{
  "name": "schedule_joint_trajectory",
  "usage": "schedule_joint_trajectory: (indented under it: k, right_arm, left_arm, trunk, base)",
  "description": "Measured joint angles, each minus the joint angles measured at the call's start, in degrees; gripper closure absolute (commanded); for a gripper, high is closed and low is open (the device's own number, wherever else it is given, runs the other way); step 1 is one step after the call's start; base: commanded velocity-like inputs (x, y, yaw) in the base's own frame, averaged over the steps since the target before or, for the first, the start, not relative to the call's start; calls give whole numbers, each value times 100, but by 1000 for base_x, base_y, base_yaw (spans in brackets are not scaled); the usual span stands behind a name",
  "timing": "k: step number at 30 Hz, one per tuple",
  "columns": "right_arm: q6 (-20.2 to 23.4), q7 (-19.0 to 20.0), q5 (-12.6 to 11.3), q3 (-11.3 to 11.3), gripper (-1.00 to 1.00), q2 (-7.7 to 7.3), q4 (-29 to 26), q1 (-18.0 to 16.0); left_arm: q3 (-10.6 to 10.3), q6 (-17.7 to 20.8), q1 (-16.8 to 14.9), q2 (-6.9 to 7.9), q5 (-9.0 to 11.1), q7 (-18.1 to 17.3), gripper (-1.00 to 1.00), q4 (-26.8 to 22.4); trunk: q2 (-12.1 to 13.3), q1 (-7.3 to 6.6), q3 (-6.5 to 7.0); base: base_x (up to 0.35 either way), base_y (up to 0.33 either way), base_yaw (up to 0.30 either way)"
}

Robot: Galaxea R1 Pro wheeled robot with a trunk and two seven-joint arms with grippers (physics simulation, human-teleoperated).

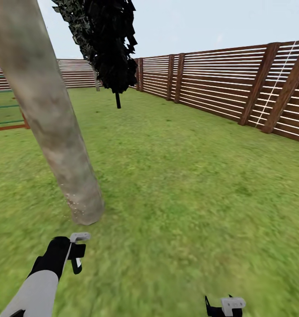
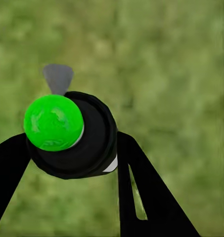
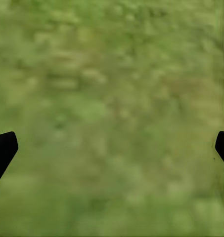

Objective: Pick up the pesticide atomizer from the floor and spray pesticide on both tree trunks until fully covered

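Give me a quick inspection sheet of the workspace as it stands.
Surface: grass floor, blurry green.
Job's things: pesticide atomizer, black with green top, between the left gripper's fingers; leaning tree trunk just ahead, faint white specks near its base; second tree farther back.
Clutter: nothing seen.
Grippers: left gripper shut on the atomizer; right gripper open over grass, holding nothing.
Cables: nothing seen.
Surroundings: brown slat fence along the right and back.

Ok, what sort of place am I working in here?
It looks like a fenced garden or backyard, outdoors. Grass covers the ground, a brown slatted wooden fence rings it under open sky, and a thick pale tree trunk rises close ahead, with a dark-leaved tree behind.
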Motion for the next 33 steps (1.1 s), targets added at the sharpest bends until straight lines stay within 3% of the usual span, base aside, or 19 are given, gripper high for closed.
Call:
schedule_joint_trajectory:
  k: [6,7,9,11,24,27,29,31,32,33]
  right_arm:
    - [0,1,-2,0,-100,0,0,0]
    - [0,-1,-1,1,-100,0,0,0]
    - [0,-1,-2,1,-100,0,0,0]
    - [0,0,-5,4,-100,0,0,0]
    - [0,0,-6,5,-100,0,0,0]
    - [-6,-2,-9,0,-100,0,0,0]
    - [-8,-2,-10,-2,-100,0,-6,0]
    - [-9,-2,-10,-3,-100,0,-11,0]
    - [-9,-2,-9,-2,-100,0,-16,0]
    - [-9,-2,-10,-2,-100,0,-17,0]
  left_arm:
    - [32,-91,0,18,-12,0,100,-12]
    - [133,-221,1,23,-22,7,100,-14]
    - [329,-330,-1,24,-39,234,100,-14]
    - [383,-354,-1,9,-6,482,100,-2]
    - [398,-370,1,-23,21,589,100,27]
    - [394,-784,-1,-50,23,589,100,28]
    - [358,-891,-16,-115,30,588,100,23]
    - [311,-821,-152,-395,81,571,100,-10]
    - [304,-624,-393,-525,55,550,100,-19]
    - [297,-480,-581,-536,32,542,100,-51]
  trunk:
    - [0,0,0]
    - [0,0,0]
    - [0,0,0]
    - [0,0,0]
    - [0,0,0]
    - [0,0,0]
    - [0,0,0]
    - [0,0,1]
    - [0,0,0]
    - [0,-1,1]
  base:
    - [1,-277,0]
    - [42,-277,32]
    - [107,-274,174]
    - [154,-257,251]
    - [232,-196,275]
    - [204,-89,276]
    - [48,-14,276]
    - [6,-2,273]
    - [1,0,157]
    - [1,0,80]
